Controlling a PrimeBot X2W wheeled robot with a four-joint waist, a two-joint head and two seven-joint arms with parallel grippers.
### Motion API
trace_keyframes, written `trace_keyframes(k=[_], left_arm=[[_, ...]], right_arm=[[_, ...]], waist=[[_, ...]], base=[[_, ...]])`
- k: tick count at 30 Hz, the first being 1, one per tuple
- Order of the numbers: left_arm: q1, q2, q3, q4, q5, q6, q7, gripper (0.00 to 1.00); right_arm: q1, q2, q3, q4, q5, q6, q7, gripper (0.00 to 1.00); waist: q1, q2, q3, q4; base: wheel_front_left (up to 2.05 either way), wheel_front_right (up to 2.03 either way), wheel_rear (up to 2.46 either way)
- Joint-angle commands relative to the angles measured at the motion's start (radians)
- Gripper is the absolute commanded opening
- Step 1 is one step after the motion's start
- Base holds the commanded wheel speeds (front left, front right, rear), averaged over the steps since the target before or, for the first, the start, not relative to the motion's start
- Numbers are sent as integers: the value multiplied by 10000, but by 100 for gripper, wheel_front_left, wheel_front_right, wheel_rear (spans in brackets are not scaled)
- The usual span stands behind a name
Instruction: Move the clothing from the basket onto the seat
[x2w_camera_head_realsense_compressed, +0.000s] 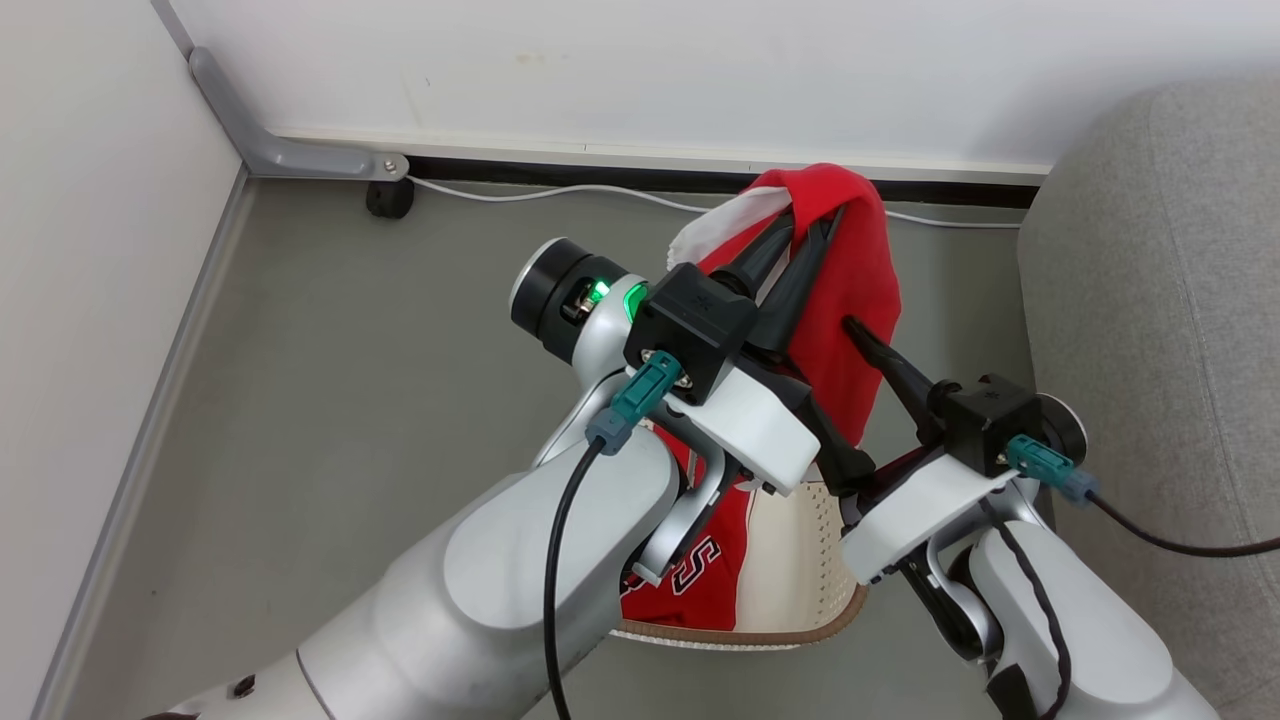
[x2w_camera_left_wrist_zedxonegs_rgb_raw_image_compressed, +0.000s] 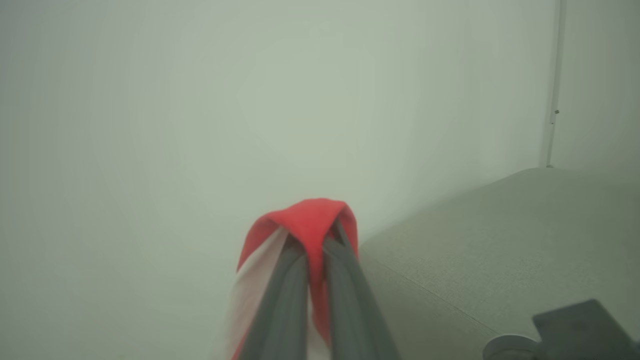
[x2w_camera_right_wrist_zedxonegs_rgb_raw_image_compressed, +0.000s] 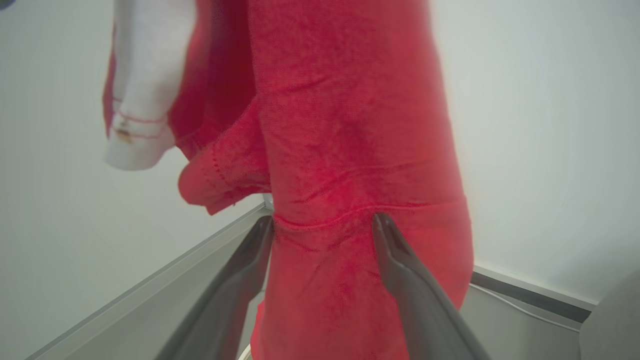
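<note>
My left gripper is raised and shut on a red garment of the clothing, which hangs down from its fingertips with a white trim piece to the left. In the left wrist view the fabric drapes over the shut gripper. My right gripper stands open, its fingers on either side of the hanging cloth without pinching it. Below my arms sits the cream basket, with another red garment bearing lettering inside. The grey seat is at the right.
A white wall with a dark baseboard runs along the back, with a white cable lying beside it. A grey bracket and a small black caster sit in the far left corner. Grey floor stretches to the left of the basket.
</note>
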Motion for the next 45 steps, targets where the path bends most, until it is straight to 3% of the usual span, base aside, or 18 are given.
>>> trace_keyframes(k=[1, 3, 4, 5, 6, 7, 16, 17, 18, 19, 27, 45], left_arm=[[-527, 92, 247, -295, -159, 102, -88, 0], [-539, 92, 188, -319, -206, 117, -88, 0], [-539, 92, 166, -327, -235, 118, -88, 0], [-538, 91, 152, -336, -259, 120, -88, 0], [-531, 91, 145, -341, -275, 123, -88, 0], [-518, 91, 146, -341, -294, 125, -88, 0], [-286, 91, 241, -339, -290, 67, -89, 0], [-240, 91, 256, -343, -281, 48, -89, 24], [-205, 91, 271, -344, -258, 36, -89, 75], [-160, 91, 273, -324, -274, 2, -89, 100], [95, 91, 344, -137, -114, -414, -89, 100], [947, 91, 826, 1141, 318, -2164, -89, 100]], right_arm=[[-257, 179, 3, -84, -68, 69, -61, 100], [-273, 212, -184, 77, -74, 69, -61, 100], [-273, 212, -253, 172, -65, 69, -61, 92], [-277, 200, -320, 272, -50, 69, -61, 58], [-290, 177, -365, 357, -52, 69, -61, 14], [-290, 167, -404, 434, -26, 69, -61, 0], [-277, 45, -448, 288, 240, 69, -61, 0], [-256, 10, -468, 220, 268, 69, -61, 0], [-246, -22, -497, 159, 293, 69, -61, 0], [-240, -46, -528, 103, 327, 69, -61, 0], [-149, -244, -1002, -721, 691, 69, -61, 0], [37, -871, -3036, -2300, 1510, 69, -61, 0]], waist=[[0, 0, 3, 26], [0, 0, 7, 60], [0, 0, 8, 77], [0, 0, 11, 89], [0, 0, 13, 96], [0, 0, 15, 97], [0, 0, 27, -58], [0, 0, 35, -85], [0, 0, 54, -114], [0, 0, 72, -145], [0, 0, 256, -431], [0, 0, 274, -2016]], base=[[0, 0, 0], [0, 0, 0], [0, 0, 0], [0, 0, 0], [0, 0, 0], [0, 0, 0], [0, 0, 0], [0, 0, 0], [0, 0, 0], [0, 0, 0], [0, 0, 0], [0, 0, 0]])
